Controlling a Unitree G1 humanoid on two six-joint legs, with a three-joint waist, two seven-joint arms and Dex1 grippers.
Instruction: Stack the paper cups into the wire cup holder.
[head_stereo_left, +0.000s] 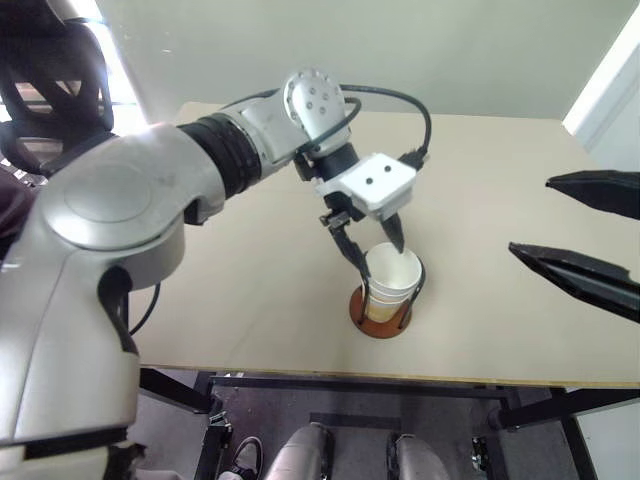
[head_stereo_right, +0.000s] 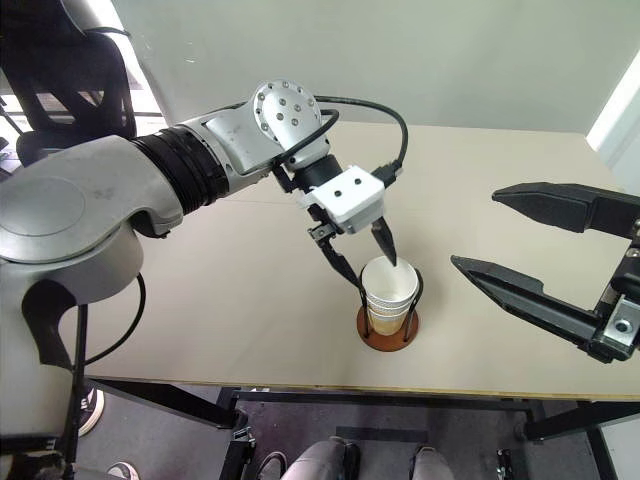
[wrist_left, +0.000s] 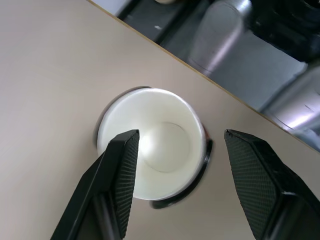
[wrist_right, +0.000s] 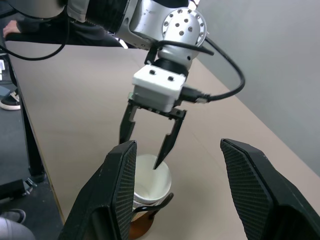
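Observation:
The paper cups (head_stereo_right: 390, 295) sit nested one inside another in the wire cup holder (head_stereo_right: 388, 337), whose round reddish-brown base rests near the table's front edge. The top cup's white inside (wrist_left: 160, 150) faces up. My left gripper (head_stereo_right: 375, 275) hangs just above the stack's rim, open, with one finger on each side of the rim and nothing held between them. Off to the right my right gripper (head_stereo_right: 476, 230) is raised above the table, open and empty, pointing toward the stack (wrist_right: 150, 185).
The beige table (head_stereo_left: 250, 300) has its front edge just in front of the holder. A black office chair (head_stereo_left: 50, 90) stands behind the table's left corner. A white wall edge (head_stereo_left: 610, 80) rises at the far right.

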